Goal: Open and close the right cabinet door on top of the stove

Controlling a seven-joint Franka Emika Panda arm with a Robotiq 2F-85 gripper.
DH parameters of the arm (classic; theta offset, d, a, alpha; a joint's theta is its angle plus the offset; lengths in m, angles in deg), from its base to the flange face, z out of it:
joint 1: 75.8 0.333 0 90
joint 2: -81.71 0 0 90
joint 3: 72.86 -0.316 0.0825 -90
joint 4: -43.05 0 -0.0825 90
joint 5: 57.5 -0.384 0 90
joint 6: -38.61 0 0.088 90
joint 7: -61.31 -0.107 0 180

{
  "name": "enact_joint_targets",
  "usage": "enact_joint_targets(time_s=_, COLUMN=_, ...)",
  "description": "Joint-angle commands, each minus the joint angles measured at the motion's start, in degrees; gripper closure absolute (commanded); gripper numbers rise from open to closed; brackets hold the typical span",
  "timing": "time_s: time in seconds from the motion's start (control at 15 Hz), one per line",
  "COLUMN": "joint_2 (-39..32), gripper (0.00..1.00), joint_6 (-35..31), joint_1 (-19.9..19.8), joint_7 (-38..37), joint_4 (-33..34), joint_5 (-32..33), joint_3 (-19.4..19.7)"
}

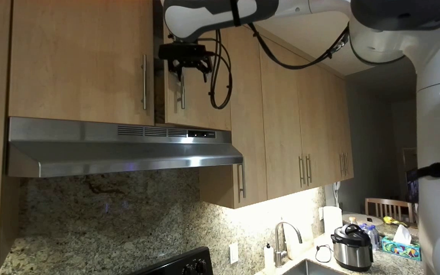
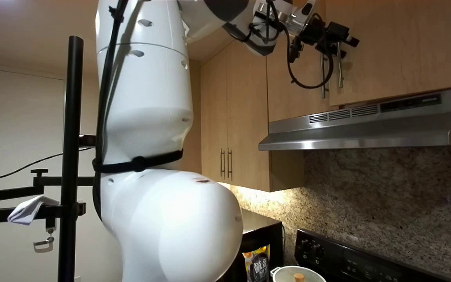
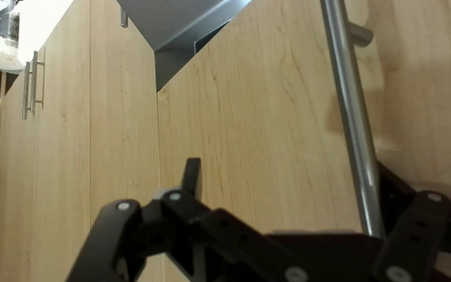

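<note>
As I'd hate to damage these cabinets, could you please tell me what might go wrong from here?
The gripper is open at the bar handle, not clamped, so it might slip off while moving the right cabinet door, which stands ajar. The hanging cables loop near that handle and could snag on it.

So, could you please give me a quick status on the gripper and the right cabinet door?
Gripper open around handle, contact unclear. Right cabinet door ajar. Cable loop hanging near the door, might snag.
</note>
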Motion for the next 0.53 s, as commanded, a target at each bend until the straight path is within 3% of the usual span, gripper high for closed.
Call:
enact_joint_targets(time_s=0.0, joint_2=9.0, gripper=0.00, joint_6=0.6, joint_1=-2.3, joint_7=4.8, joint_4=-8.8, joint_5=0.6, joint_3=3.2)
enact_joint_targets(time_s=0.47, joint_2=16.4, gripper=0.00, joint_6=-2.2, joint_1=-2.9, joint_7=9.8, joint_4=-16.9, joint_5=-0.3, joint_3=4.1)
